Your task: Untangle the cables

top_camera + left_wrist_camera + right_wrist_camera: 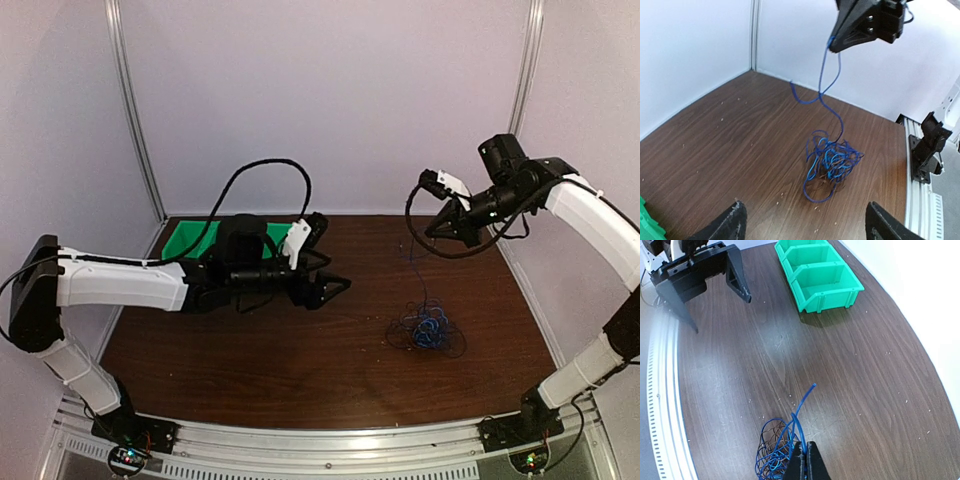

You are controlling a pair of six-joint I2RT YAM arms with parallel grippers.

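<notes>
Your right gripper point(438, 229) hangs high over the far right of the table point(250, 345), fingers pinched tight on one blue strand point(822, 77). That strand drops from the fingertips, kinks out to one side, then runs down into the cables point(428, 328). They lie as a loose heap of blue and dark loops on the wood, right of centre and below the raised gripper. A short free end of blue pokes up just past the closed fingers in your right wrist view. The rest of the heap rests on the table. Your left gripper point(330, 258) hovers left of centre, fingers spread wide and holding nothing. It faces the heap and is well apart from it, with bare wood between. A green bin point(827, 297) with three compartments stands at the far left corner, behind your left arm and well away from the heap. The right arm's own thick black hose point(425, 245) loops just beside the lifted strand. The left arm's hose point(265, 165) arches high above its wrist.
</notes>
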